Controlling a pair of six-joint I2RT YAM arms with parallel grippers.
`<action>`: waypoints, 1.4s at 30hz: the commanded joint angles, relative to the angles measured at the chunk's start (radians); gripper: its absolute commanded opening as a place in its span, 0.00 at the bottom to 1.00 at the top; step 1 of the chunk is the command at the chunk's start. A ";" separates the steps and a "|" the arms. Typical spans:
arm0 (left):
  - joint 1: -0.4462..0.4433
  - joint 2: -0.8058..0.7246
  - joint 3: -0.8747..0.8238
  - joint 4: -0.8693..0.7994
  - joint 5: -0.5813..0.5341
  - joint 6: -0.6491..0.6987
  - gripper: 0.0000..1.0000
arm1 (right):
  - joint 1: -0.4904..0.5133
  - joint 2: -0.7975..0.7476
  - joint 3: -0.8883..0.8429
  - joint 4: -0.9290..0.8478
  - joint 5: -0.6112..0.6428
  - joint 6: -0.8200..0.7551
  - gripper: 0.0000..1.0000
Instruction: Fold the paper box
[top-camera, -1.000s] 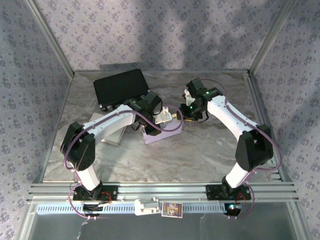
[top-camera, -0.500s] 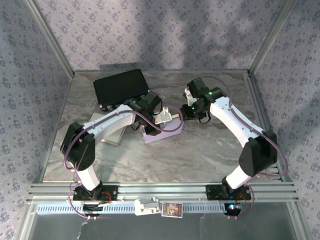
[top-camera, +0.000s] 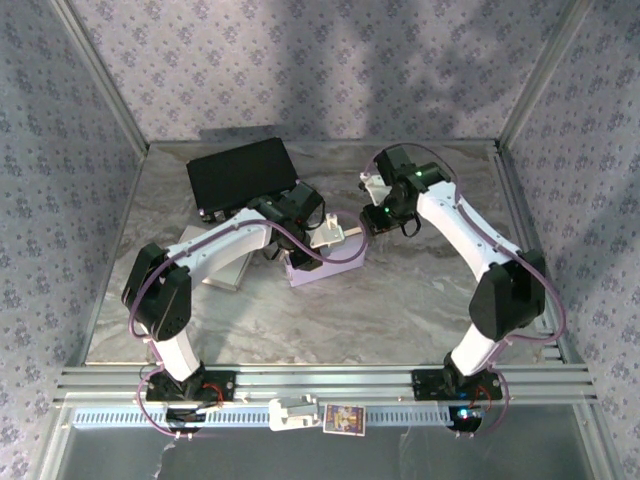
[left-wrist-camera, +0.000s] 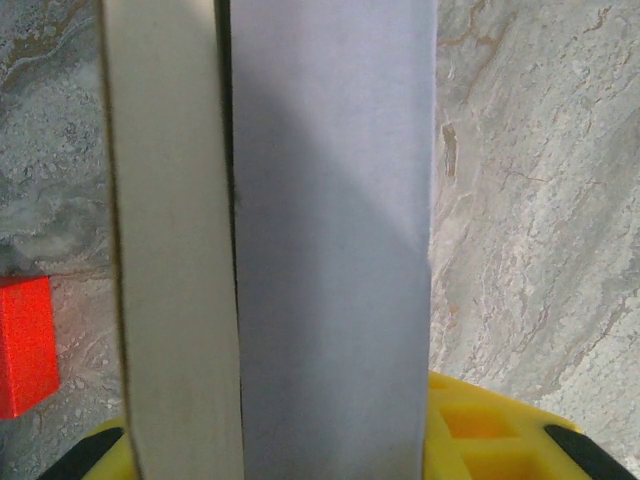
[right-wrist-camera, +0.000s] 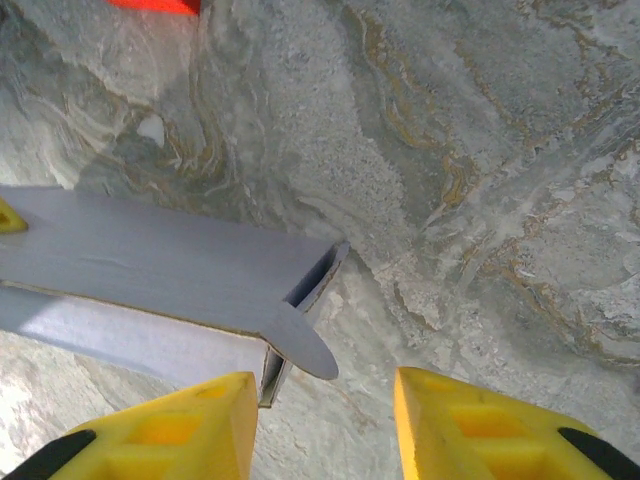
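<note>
The lavender paper box lies mid-table, partly folded. My left gripper reaches down onto its far side. In the left wrist view a tall lavender panel with a cream inner face stands between the yellow fingers, and that gripper is part open around it. My right gripper hovers just off the box's right end. In the right wrist view its jaws are open, with the box's end and a rounded flap just ahead of the left finger, untouched.
A black case lies at the back left. A pale flat sheet sits under my left forearm. A red block rests on the marble beside the box. Metal frame posts and patterned walls enclose the table.
My right gripper has drawn back a little toward the far side, away from the box's right end. The left gripper and the box have stayed put.
</note>
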 joint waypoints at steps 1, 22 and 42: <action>0.006 0.015 0.026 -0.022 0.029 0.023 0.33 | 0.009 0.035 0.051 -0.049 -0.001 -0.068 0.41; 0.007 0.011 0.023 -0.027 0.030 0.025 0.33 | 0.010 0.087 0.084 -0.037 -0.011 -0.086 0.25; 0.016 0.013 0.021 -0.020 0.026 0.014 0.33 | 0.044 0.110 0.152 -0.136 0.055 0.047 0.00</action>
